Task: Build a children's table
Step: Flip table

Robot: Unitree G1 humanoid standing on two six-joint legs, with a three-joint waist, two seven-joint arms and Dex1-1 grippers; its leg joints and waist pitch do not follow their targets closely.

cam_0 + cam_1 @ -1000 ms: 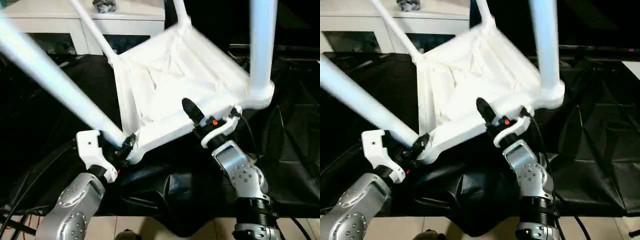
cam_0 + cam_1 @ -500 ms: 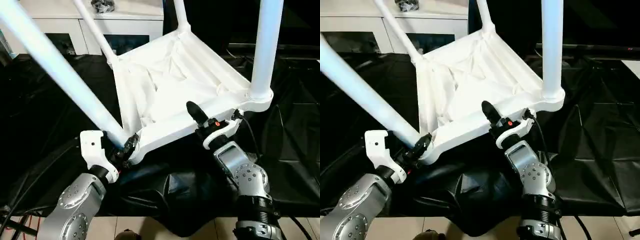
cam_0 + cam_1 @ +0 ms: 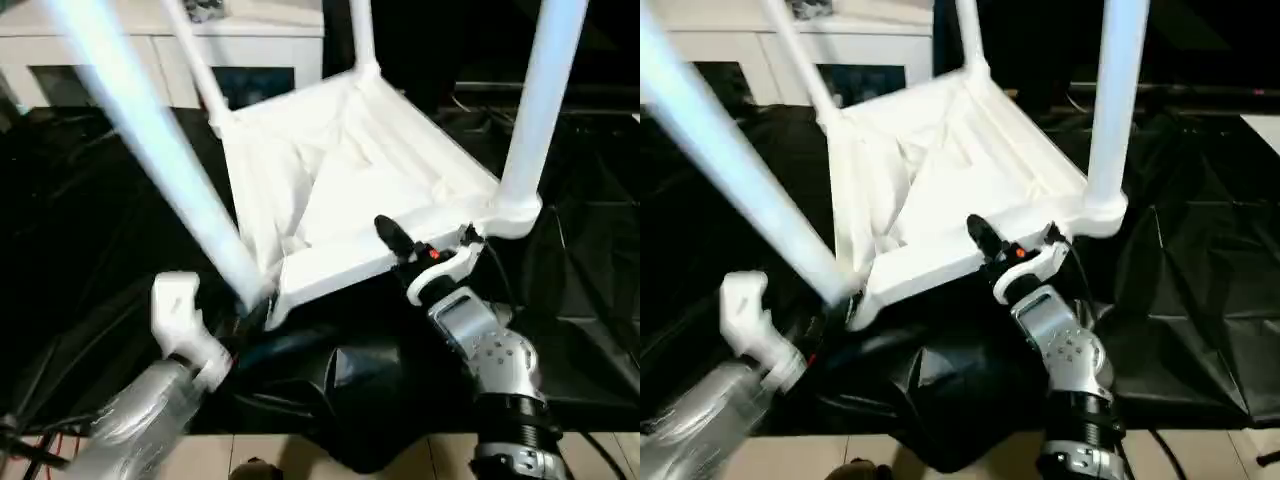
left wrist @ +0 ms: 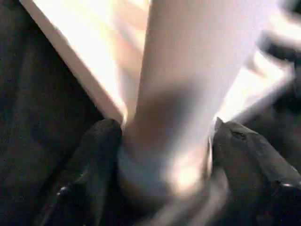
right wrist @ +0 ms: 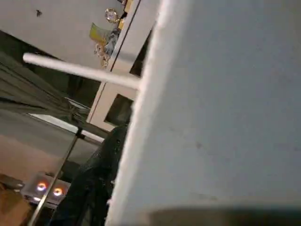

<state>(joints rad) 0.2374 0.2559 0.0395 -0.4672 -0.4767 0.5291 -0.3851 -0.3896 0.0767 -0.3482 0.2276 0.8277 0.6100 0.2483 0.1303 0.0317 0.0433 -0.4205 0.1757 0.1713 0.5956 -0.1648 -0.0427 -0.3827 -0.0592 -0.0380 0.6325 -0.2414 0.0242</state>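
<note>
Tabletop [image 3: 340, 190] sits upside down on black cloth [image 3: 580, 280] w/ four legs [image 3: 530, 110] up, right gripper [image 3: 405, 245] clamps its near rim, left gripper [image 4: 160, 155] fingers straddle near-corner leg base, grip unclear; we judge it light, stiff, slick, so hold rim/sockets.

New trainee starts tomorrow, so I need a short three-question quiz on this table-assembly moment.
1. True or false: the tabletop lies underside up.
2. How many legs stand in the tabletop's corner sockets?
3. Where is the right tool? A) on the tabletop's near edge B) on the cabinet C) on the near right leg

Key: 1 true; 2 four; 3 A.
</note>
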